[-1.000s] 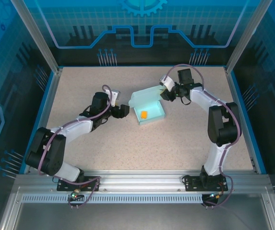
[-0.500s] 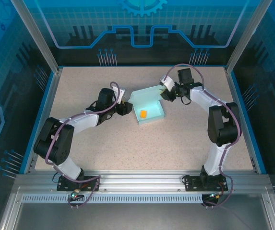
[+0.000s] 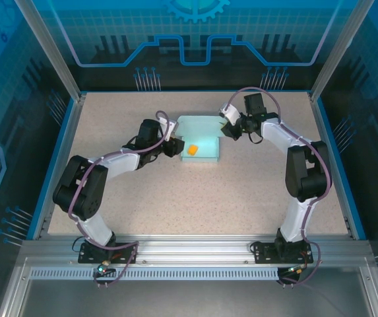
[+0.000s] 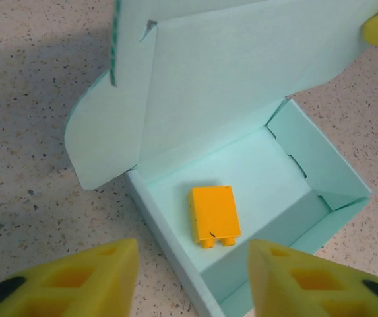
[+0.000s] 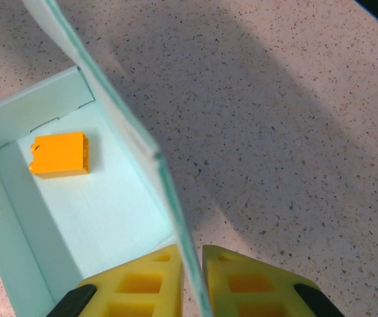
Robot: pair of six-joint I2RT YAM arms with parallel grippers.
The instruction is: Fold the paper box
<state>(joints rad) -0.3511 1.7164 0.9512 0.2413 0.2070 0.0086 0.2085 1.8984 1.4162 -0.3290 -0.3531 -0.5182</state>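
- The paper box (image 3: 198,146) sits open mid-tabletop (image 3: 149,198), its long axis running left to right and its lid (image 3: 198,123) raised on the far side.
- The right gripper (image 5: 190,274) is clenched on the lid's right edge.
- The left gripper (image 4: 192,254), jaws apart and empty, faces the box's left wall.

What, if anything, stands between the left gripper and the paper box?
Nothing visible does. The left gripper, open, sits right at the left wall of the paper box. The orange block lies inside it, and the right gripper pinches the raised lid.
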